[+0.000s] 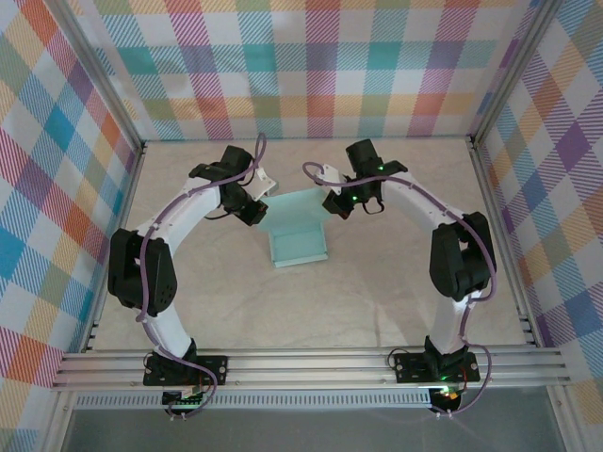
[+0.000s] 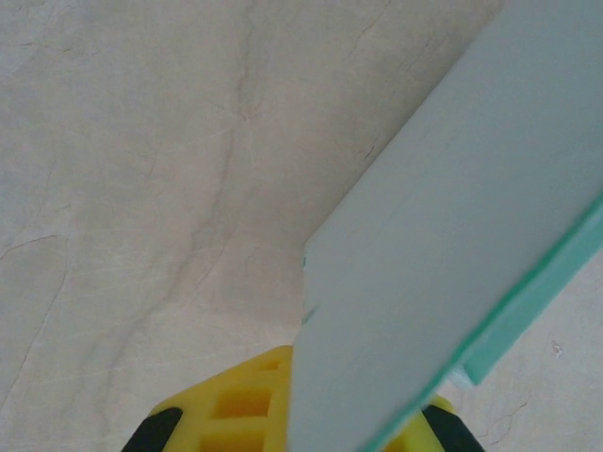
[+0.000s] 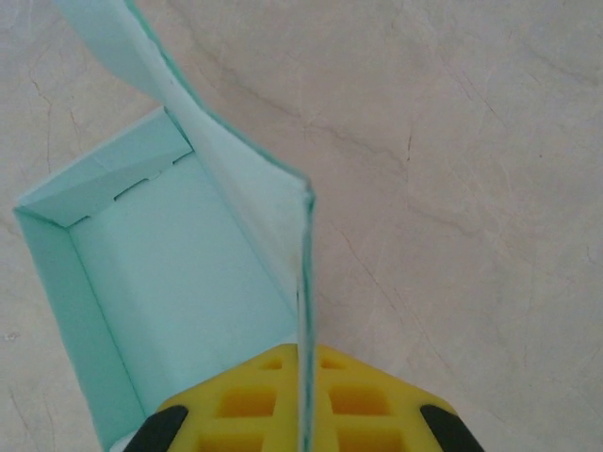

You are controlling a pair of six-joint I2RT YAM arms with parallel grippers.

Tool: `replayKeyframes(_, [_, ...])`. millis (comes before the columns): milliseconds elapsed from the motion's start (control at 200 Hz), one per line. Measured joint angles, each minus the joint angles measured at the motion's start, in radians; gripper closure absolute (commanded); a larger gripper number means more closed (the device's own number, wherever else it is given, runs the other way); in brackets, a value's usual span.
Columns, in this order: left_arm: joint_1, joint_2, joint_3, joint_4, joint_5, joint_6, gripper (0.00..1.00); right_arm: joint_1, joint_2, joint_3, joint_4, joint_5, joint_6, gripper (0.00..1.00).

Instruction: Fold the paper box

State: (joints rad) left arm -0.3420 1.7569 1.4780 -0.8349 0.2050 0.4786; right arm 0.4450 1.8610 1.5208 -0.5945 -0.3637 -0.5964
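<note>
The paper box is pale mint card, lying in the middle of the table as an open shallow tray with a wide flap rising at its far side. My left gripper holds that flap's left edge. In the left wrist view the card runs between the yellow fingers, and the gripper is shut on it. My right gripper is at the flap's right edge. Seen from the right wrist, the gripper is shut on the thin card edge, with the tray's inside to its left.
The beige tabletop is walled by plaid panels at the back and on both sides. An aluminium rail runs along the near edge, where both arm bases are bolted.
</note>
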Motion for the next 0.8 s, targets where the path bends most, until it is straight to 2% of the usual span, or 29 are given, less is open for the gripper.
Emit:
replayKeyframes(140, [-0.009, -0.004, 0.000, 0.000, -0.007, -0.005, 1.00, 0.002, -0.044, -0.073, 0.042, -0.008, 0.036, 0.89])
replayKeyframes(225, [-0.020, -0.008, 0.000, -0.001, -0.025, 0.012, 1.00, 0.002, -0.063, -0.098, 0.044, -0.008, 0.041, 0.80])
replayKeyframes(385, [-0.031, -0.010, 0.000, -0.002, -0.055, 0.048, 1.00, 0.002, -0.066, -0.098, 0.040, -0.003, 0.038, 0.75])
replayKeyframes(565, [-0.031, -0.013, 0.000, -0.002, -0.061, 0.071, 1.00, 0.004, -0.065, -0.071, 0.009, 0.012, 0.030, 0.73])
replayKeyframes(710, [-0.031, -0.013, 0.000, -0.001, -0.061, 0.085, 1.00, 0.010, -0.047, -0.016, -0.017, 0.027, 0.006, 0.81])
replayKeyframes(800, [-0.031, -0.013, 0.000, -0.001, -0.061, 0.089, 1.00, 0.015, -0.034, 0.008, -0.032, 0.032, 0.001, 0.81])
